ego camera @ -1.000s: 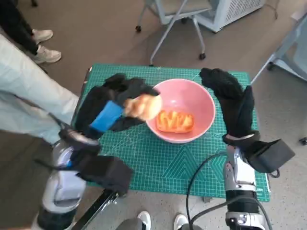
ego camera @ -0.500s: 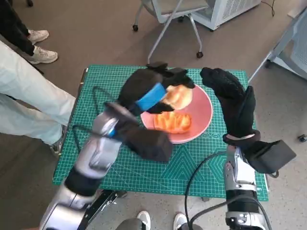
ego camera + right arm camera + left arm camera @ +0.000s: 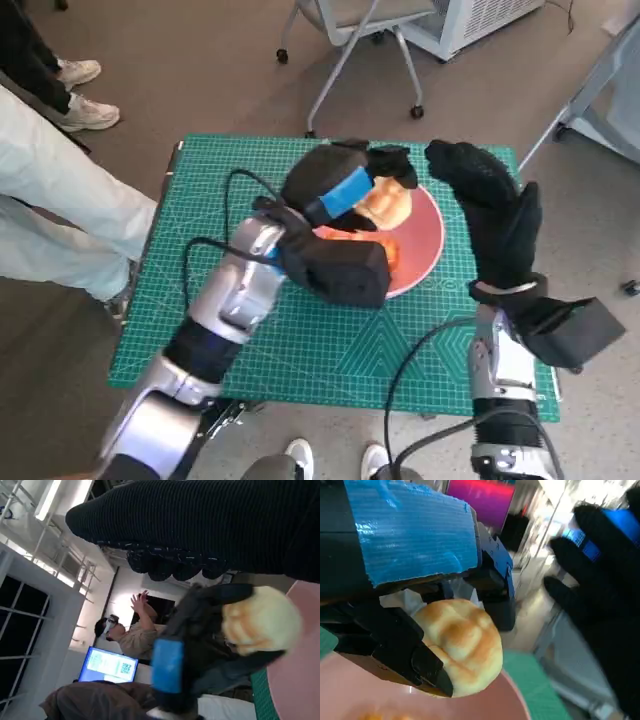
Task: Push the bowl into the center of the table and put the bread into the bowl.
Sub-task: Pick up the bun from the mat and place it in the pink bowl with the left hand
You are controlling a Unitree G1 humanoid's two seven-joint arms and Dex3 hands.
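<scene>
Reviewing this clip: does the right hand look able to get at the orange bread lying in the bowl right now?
Probably not cleanly. The left hand, holding a pale bun, hangs over the bowl and its forearm partly covers the orange bread. The right hand stands at the bowl's far side, open.

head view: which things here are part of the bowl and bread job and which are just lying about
Job: pink bowl; bread roll, held by the left hand over the bowl; right hand beside the bowl.
Lying about: orange item in the bowl; green mat; chair; person's legs.

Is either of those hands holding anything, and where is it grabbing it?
The left hand holds the bread roll by its sides, over the pink bowl. The right hand holds nothing.
</scene>
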